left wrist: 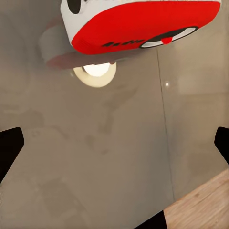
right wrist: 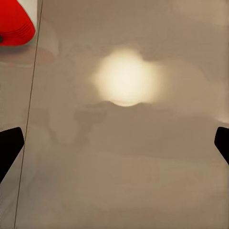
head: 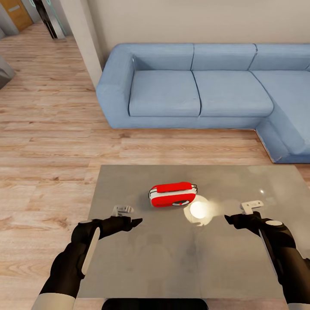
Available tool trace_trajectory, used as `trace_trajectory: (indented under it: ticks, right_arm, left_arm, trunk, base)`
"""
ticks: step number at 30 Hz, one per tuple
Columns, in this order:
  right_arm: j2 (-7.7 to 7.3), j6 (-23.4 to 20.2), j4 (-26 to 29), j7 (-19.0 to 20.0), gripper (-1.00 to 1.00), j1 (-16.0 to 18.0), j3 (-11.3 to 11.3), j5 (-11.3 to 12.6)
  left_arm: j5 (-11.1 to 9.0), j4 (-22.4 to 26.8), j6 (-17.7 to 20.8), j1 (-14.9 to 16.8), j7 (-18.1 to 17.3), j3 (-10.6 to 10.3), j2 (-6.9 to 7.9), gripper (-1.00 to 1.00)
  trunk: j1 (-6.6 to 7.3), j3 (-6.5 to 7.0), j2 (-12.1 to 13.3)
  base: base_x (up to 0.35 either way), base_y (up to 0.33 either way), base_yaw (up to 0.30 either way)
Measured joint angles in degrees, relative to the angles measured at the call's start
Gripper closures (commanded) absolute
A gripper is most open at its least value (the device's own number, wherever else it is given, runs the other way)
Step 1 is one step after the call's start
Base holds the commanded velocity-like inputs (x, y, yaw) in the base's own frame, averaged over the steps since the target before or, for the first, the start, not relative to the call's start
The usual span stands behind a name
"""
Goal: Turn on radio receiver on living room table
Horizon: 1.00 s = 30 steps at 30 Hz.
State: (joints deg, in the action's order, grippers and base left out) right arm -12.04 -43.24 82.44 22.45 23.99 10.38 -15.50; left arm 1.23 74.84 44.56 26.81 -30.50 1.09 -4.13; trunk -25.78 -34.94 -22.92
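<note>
The radio (head: 173, 194) was seen lying near the middle of the glossy grey table (head: 172, 262), just beside a bright lamp glare (head: 199, 209). Beyond the table lay light plank floor (head: 51, 142) and a blue sofa (head: 193, 90) against a pale wall (head: 193, 21). The left gripper (head: 129, 223) and right gripper (head: 234, 220) were held above the table, short of the radio, each spread wide and empty.

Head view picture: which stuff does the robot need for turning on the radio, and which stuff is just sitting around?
Needed for the job:
- small red radio receiver with white trim
- glossy grey-brown table it sits on
- left gripper, open
- right gripper, open

Just there:
- light-blue sectional sofa
- light wood plank floor
- round lamp reflection on the tabletop
</note>
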Motion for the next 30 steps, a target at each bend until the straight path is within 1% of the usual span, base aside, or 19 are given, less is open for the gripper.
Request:
trace_trajectory:
  ticks: [30]
  right_arm:
    - [0.11,0.00,-0.03,-0.04,-1.00,0.00,0.05,0.02]
  left_arm:
    - [0.01,0.04,-0.26,0.00,-0.08,-0.04,0.07,-1.00]
  trunk:
    - [0.00,0.00,0.00]
  base:
    - [0.000,0.000,0.000]
